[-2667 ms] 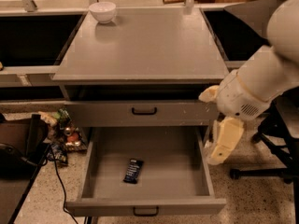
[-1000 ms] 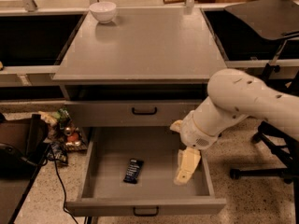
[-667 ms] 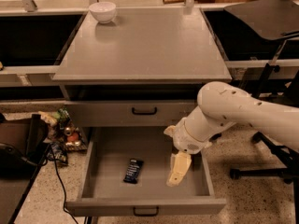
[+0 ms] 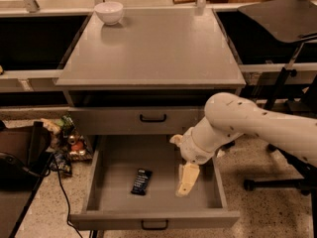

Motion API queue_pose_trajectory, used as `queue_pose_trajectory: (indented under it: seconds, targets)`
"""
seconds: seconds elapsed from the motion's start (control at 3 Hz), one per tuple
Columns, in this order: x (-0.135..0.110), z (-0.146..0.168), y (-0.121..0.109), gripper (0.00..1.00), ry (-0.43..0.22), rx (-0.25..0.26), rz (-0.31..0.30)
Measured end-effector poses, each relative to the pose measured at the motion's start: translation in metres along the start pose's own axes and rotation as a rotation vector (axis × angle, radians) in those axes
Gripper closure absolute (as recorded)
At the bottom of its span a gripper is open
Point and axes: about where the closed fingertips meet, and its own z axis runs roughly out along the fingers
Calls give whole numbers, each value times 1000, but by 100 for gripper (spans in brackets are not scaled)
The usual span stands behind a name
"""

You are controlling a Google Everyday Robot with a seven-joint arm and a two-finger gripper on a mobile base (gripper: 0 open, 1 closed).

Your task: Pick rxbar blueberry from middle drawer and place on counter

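The rxbar blueberry (image 4: 141, 181), a small dark bar with white lettering, lies flat on the floor of the open middle drawer (image 4: 114, 157), left of centre. My gripper (image 4: 187, 180) hangs down inside the drawer on the right side, about a hand's width to the right of the bar and apart from it. It holds nothing. The counter (image 4: 153, 46) is the grey cabinet top above the drawers.
A white bowl (image 4: 109, 12) stands at the counter's back left corner. The closed upper drawer front (image 4: 152, 118) sits just above the open drawer. A black bag (image 4: 22, 155) and clutter lie on the floor at left. An office chair base (image 4: 277, 180) stands at right.
My arm has swung in from the right and down into the drawer, moving the gripper leftward toward the bar. The bar has not moved.
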Motion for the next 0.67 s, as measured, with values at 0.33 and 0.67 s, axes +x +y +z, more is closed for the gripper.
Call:
queue_pose_trajectory:
  seconds: [0.33,0.67]
  targets:
    - [13,42,-17,0,37,20,-138]
    - [23,85,-29,0,60,14,-311]
